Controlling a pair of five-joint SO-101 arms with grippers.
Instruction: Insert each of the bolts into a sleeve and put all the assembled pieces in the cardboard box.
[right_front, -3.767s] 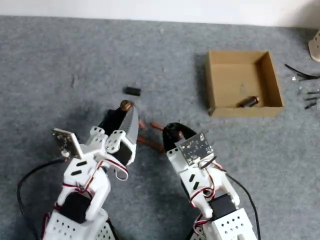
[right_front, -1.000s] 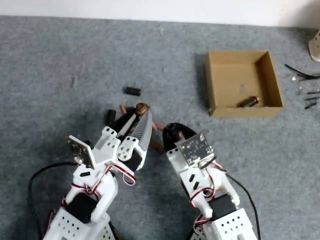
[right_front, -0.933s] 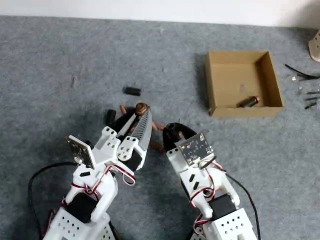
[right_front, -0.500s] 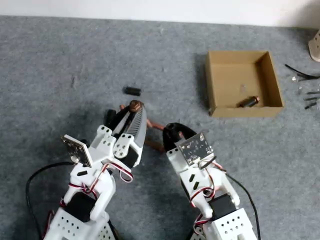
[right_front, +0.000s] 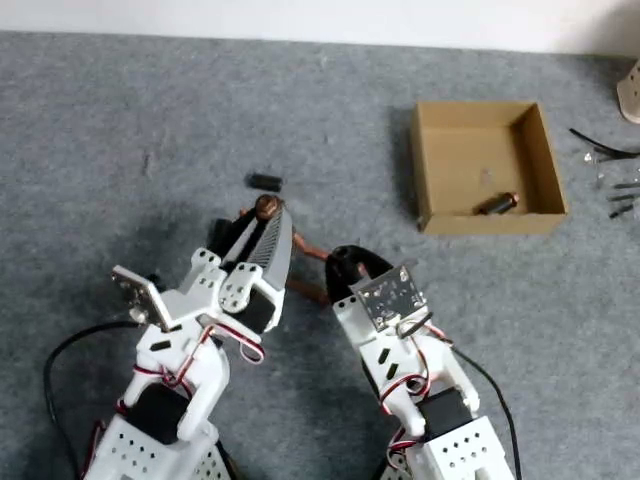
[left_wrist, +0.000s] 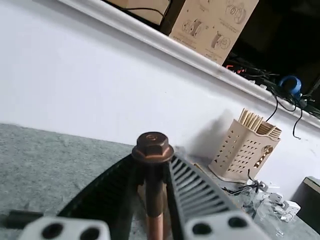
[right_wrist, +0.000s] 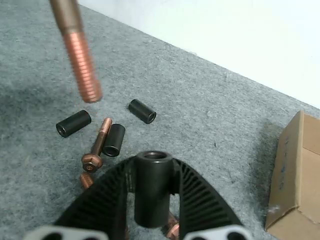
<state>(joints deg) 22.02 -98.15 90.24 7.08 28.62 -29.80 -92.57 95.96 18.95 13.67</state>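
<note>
L pincer (right_front: 265, 216) is clamped on a copper bolt (left_wrist: 153, 147). The hex head sits just above the fingertips and the shank runs down btwn the jaws, roughly upright. L arm reaches fwd from the near edge of the grey carpet (right_front: 110, 110), w/ its wrist board sticking out on the side away from the R arm. R pincer (right_wrist: 152, 172) is shut around a black sleeve (right_wrist: 152, 190), held upright w/ the bore facing up. R arm sits low and folded, pincer pointing fwd. From the R wrist view the bolt's threaded end hangs in the air above and off to one side of the held sleeve, not touching it and not lined up w/ the bore. Just beyond the R pincer three loose sleeves (right_wrist: 114, 140) lie on the carpet, w/ a few loose bolts (right_wrist: 98, 145) beside them. Cardboard box (right_front: 430, 165) is well apart from both pincers, on the R arm's outer side, and holds one assembled piece (right_front: 496, 204). Vs approx 1 s ago, the bolt head has drifted back away from the R pincer, and the L wrist board has swung further outward. Vs 3.8 s ago it is slightly nearer the R pincer. R arm, held sleeve and box contents are unchanged.
</note>
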